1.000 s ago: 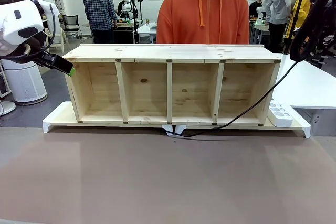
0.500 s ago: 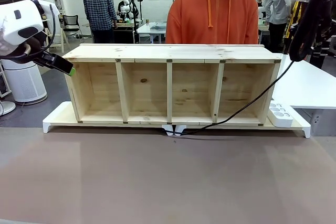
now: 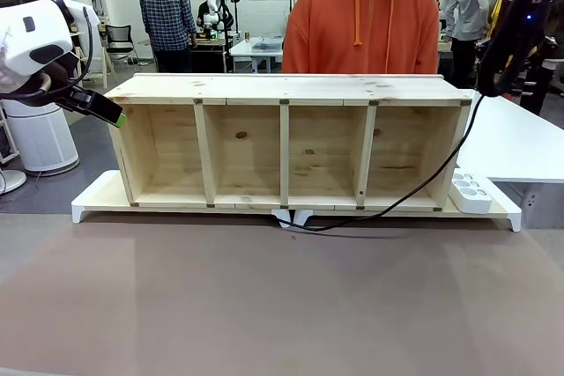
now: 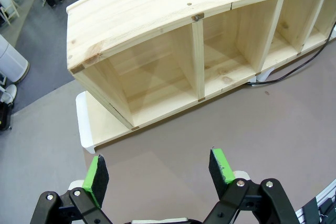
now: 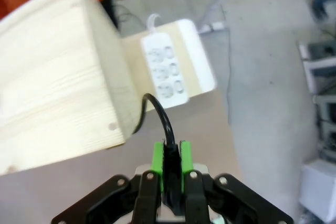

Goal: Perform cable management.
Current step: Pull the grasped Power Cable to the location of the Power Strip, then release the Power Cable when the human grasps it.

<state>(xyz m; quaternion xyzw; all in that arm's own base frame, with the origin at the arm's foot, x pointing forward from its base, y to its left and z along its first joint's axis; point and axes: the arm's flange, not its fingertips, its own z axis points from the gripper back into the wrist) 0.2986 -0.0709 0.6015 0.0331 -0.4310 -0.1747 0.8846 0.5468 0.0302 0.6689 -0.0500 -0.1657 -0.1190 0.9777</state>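
My right end effector (image 5: pixel 168 156) is clenched on the cable (image 5: pixel 167 129), the black cord pinched between both green pads (image 5: pixel 157 157) and arching up out of them toward the end face of the wooden shelf (image 5: pixel 52 72). Past it in the right wrist view lies the white power strip (image 5: pixel 165 77), flat on the pale wooden base board (image 5: pixel 197 61) just beside the shelf's end; I see socket faces on it but can read no marking, as that view is blurred.

In the front view the cable (image 3: pixel 414 191) drops from the raised right arm (image 3: pixel 507 37) at the shelf's upper right corner, runs down across the open front of the rightmost compartment, and lies on the brown bench (image 3: pixel 282 305) in a shallow curve ending near the middle of the base board's front edge. The power strip (image 3: pixel 471 191) sits at the right end of the base board, just beside the shelf.

My left end effector (image 4: pixel 157 169) is released, its pads (image 4: pixel 96 172) spread well apart, hanging above bare bench in front of the shelf's left end (image 4: pixel 105 93). In the front view it (image 3: pixel 110 114) sits just off the shelf's upper left corner.

A person in an orange hoodie (image 3: pixel 361 24) stands behind the shelf. No legible writing or label appears on the shelf or board.
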